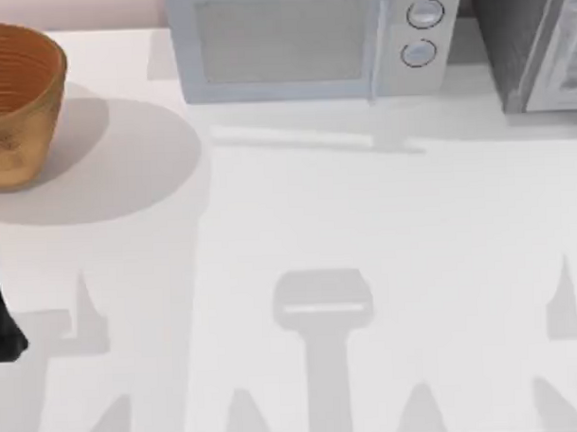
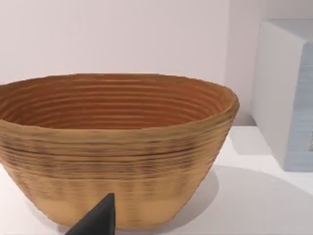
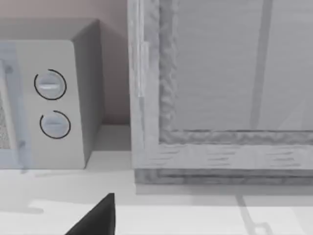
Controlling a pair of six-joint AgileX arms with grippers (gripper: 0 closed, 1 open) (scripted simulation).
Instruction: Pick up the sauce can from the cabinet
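The cabinet [image 1: 534,42] stands at the table's back right corner, dark speckled grey with a paler front panel. The right wrist view faces that front panel [image 3: 220,93], which looks closed. The sauce can is hidden. A dark part of my right gripper [image 3: 98,218] pokes into the right wrist view, low over the table and short of the cabinet. My left arm [image 1: 3,311] sits at the table's left edge. A dark part of my left gripper [image 2: 95,220] hovers just in front of the woven basket [image 2: 112,147].
The large brown basket [image 1: 14,102] stands at the back left. A pale grey microwave [image 1: 301,45] with two round knobs [image 3: 51,103] sits at the back middle, just left of the cabinet. White tabletop [image 1: 366,251] stretches across the middle and front.
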